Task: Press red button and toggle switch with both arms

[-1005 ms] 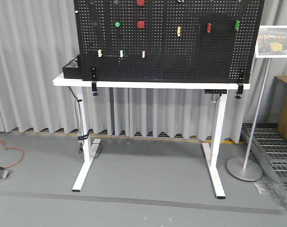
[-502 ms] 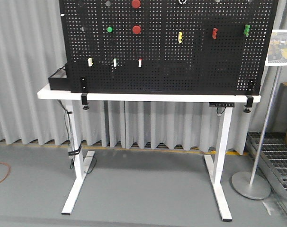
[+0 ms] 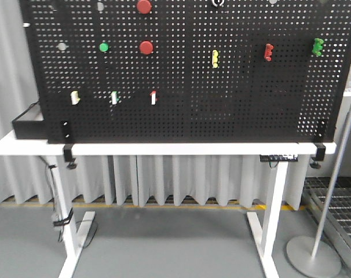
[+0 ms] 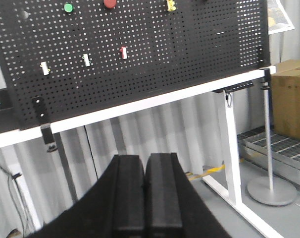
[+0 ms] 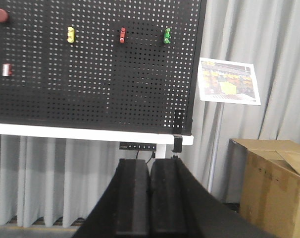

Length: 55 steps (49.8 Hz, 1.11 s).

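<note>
In the front view, a black board (image 3: pixel 187 87) is standing on a white table (image 3: pixel 164 149). A red button (image 3: pixel 146 47) is sitting high on the board, toward the left of the picture, just beside a green button (image 3: pixel 103 47). A top button (image 3: pixel 144 6), red too, is peeking in above it at the edge. Three small white switches (image 3: pixel 114 97) are sitting in a row lower down. A yellow switch (image 3: pixel 215 57), a red switch (image 3: pixel 269 52) and a green switch (image 3: pixel 318 46) are sitting further to the right. Gray curtains (image 3: pixel 181 179) are hanging behind the table. A round stand foot (image 3: pixel 313 258) is resting on the gray floor (image 3: pixel 164 243).

In the left wrist view, the left gripper (image 4: pixel 145 188) is pointing up at the board from well apart. Its fingers are pressing together with nothing between them. The red button is showing at the top edge. A brown box (image 4: pixel 291 99) is sitting at the right.

In the right wrist view, the right gripper (image 5: pixel 149 198) is pressing its fingers together too, well apart from the board. The red button is peeking in at the top left corner. A sign (image 5: pixel 229 81) is standing on a pole beside the board.
</note>
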### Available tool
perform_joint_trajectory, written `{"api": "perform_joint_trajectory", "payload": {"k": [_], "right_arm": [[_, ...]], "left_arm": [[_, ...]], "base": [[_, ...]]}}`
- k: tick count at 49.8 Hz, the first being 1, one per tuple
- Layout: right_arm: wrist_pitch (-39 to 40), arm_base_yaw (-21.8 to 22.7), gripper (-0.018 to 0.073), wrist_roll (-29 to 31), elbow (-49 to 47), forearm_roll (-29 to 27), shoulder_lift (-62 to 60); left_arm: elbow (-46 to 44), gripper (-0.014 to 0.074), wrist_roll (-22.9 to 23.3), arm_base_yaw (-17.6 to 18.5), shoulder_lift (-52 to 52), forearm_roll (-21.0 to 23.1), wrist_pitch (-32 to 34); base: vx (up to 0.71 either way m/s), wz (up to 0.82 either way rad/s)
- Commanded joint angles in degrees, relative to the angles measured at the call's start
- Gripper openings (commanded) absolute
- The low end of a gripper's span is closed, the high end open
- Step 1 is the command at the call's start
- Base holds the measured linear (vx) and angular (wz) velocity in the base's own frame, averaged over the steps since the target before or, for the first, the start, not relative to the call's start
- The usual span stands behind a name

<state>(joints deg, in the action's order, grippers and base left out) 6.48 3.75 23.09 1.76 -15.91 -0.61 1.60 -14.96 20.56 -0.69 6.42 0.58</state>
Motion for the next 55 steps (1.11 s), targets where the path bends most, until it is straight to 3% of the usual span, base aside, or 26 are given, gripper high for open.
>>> {"api": "perform_joint_trajectory", "payload": {"k": [1, 55], "right_arm": [[4.6, 0.4, -0.0003, 0.5, 0.5, 0.2, -1.0], [4.7, 0.4, -0.0003, 0.5, 0.5, 0.2, -1.0]], "left_arm": [[1.5, 0.0002, 0.6, 0.1, -0.9, 0.4, 4.8], [1.5, 0.0002, 0.6, 0.1, -0.9, 0.4, 4.8]], "base": [[0.45, -0.08], [0.41, 0.01]]}}
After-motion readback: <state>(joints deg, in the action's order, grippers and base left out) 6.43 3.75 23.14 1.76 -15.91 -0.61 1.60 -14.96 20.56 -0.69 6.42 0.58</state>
